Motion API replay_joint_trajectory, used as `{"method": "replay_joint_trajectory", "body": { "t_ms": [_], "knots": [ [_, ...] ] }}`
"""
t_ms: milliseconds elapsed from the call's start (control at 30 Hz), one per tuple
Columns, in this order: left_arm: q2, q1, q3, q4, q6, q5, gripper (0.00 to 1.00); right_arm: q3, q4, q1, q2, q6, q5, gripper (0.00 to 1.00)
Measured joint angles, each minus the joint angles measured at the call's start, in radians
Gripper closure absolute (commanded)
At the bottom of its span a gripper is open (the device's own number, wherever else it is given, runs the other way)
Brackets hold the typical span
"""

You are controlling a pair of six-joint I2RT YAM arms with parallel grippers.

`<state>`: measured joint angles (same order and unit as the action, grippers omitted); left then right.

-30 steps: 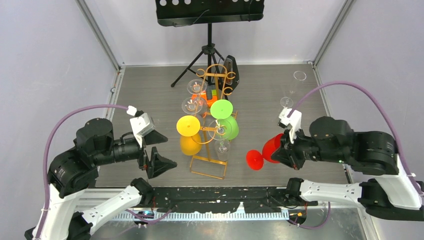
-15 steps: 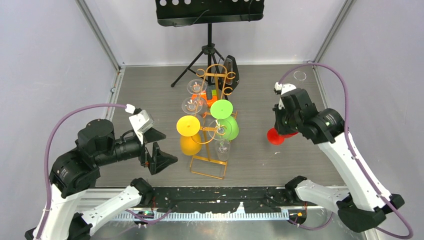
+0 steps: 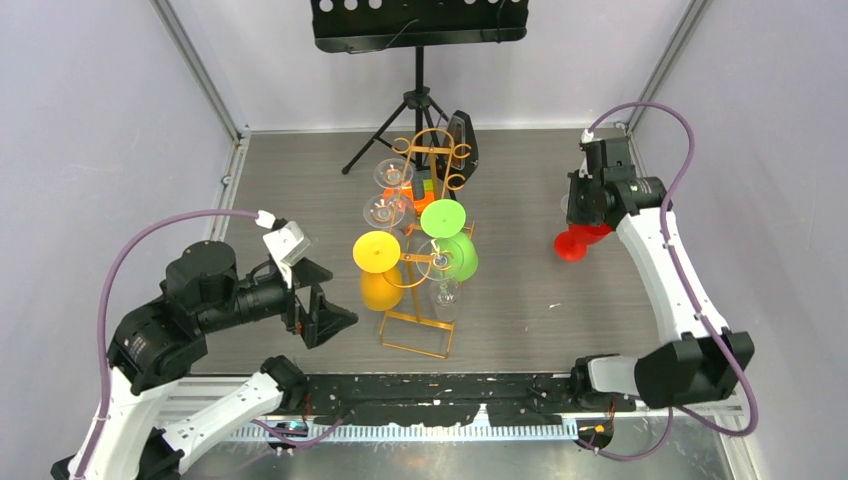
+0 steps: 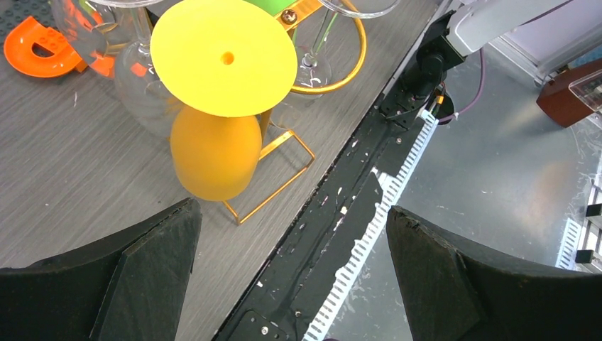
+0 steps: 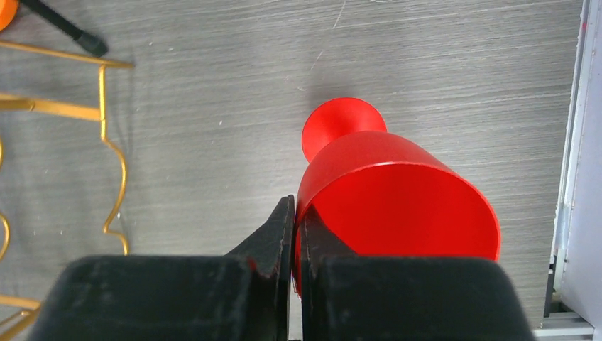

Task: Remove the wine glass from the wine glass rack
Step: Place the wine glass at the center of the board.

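The gold wire wine glass rack [image 3: 414,322] stands mid-table, and its base wire [image 4: 285,160] and a scrolled side [image 5: 113,170] show in the wrist views. Hanging on it are a yellow glass [image 3: 377,252] [image 4: 213,153], a green glass [image 3: 445,220] and clear ones [image 3: 384,211]. Off the rack, at the right back of the table, a red wine glass [image 3: 577,241] [image 5: 387,188] is held in the air. My right gripper [image 3: 592,208] [image 5: 294,207] is shut on its rim, one finger inside the bowl. My left gripper [image 3: 320,300] [image 4: 291,210] is open and holds nothing, left of the rack's front.
A black tripod music stand [image 3: 420,28] rises behind the rack, with a black object [image 3: 463,136] next to it. An orange curved piece [image 4: 35,57] lies on the table by the rack. The enclosure wall rail [image 5: 571,170] runs close on the right of the red glass.
My right arm has swung from the front right to the back right, carrying the red glass and turning it from sideways towards upright. The left arm has barely shifted.
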<state>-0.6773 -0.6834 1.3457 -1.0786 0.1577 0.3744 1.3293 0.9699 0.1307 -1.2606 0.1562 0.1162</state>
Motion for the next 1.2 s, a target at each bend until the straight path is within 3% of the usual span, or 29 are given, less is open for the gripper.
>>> {"method": "replay_joint_trajectory", "body": {
  "t_ms": [400, 967, 1200],
  "knots": [
    [-0.015, 0.0, -0.019, 0.013, 0.023, -0.02, 0.01, 0.021, -0.113, -0.225, -0.233, 0.002, -0.058, 0.95],
    [-0.061, 0.0, -0.043, 0.028, 0.022, -0.055, 0.0, 0.254, -0.13, -0.278, -0.473, 0.008, -0.047, 0.94],
    [-0.067, 0.0, -0.04, 0.027, 0.02, -0.069, 0.0, 0.277, -0.127, -0.283, -0.524, 0.007, -0.045, 0.94]
  ]
}}
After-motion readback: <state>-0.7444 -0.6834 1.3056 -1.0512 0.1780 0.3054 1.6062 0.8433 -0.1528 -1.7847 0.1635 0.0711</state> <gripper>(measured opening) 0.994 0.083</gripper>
